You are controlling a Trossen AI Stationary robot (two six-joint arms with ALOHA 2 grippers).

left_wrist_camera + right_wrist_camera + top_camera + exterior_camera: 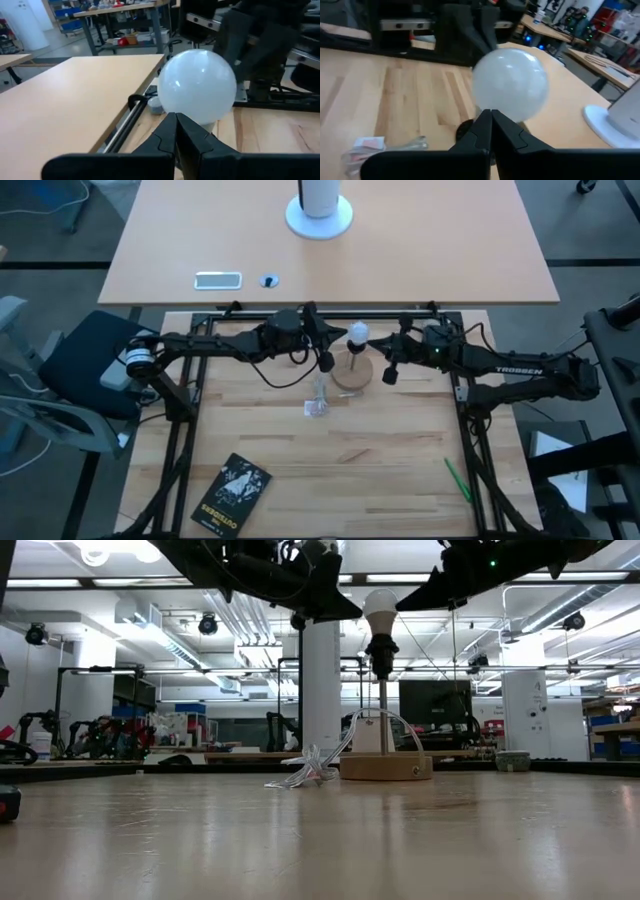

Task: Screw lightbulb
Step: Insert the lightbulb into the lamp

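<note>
- The lightbulb (358, 333) sits upright in the socket atop the wooden stand (351, 374), mid-table.
- The left gripper (175, 131) and right gripper (491, 127) flank it, both with fingers closed on nothing.
- To finish well: open one gripper, grasp the globe gently, turn it straight, and brace the stand.

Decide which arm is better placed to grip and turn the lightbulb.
Left, narrowly. Both grippers are shut and aimed at the lightbulb on its stand, but in the high view the left gripper sits slightly nearer than the right gripper. Either must open first.
</note>
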